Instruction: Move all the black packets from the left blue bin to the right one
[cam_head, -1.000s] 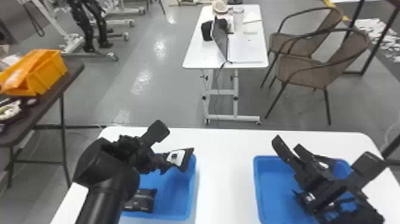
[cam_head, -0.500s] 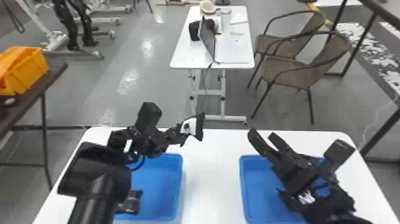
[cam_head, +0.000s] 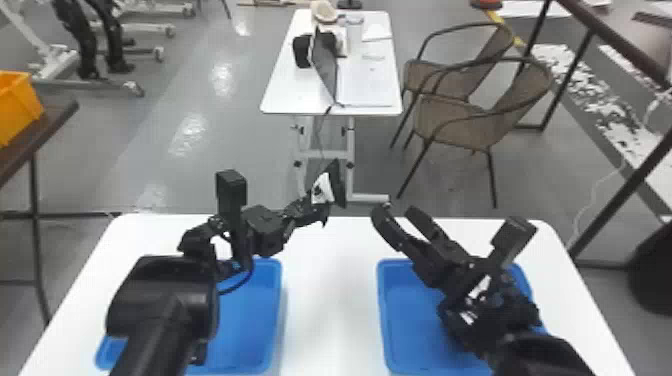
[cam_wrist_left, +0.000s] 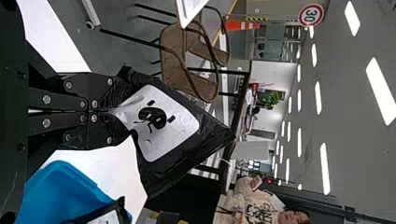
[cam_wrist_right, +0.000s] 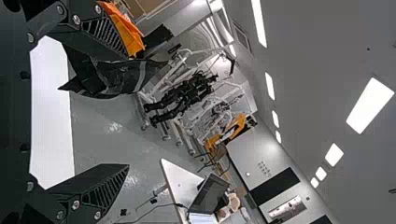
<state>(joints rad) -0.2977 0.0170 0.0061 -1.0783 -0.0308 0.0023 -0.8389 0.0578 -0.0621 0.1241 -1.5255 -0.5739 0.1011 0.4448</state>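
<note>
Left gripper is closed on a black packet by one end, holding it up off the white table. Right gripper has its fingers wide apart, nothing between the tips that I can confirm. Left wrist view gives the packet's white label face-on (creased near the grip); right wrist view catches a dark, shiny side instead. Left wrist view also has a second packet in the right blue bin; from the head, the left arm covers much of the left bin. Right gripper and its arm block part of the right blue bin. Beyond: laptop, two chairs, orange bin off left.
</note>
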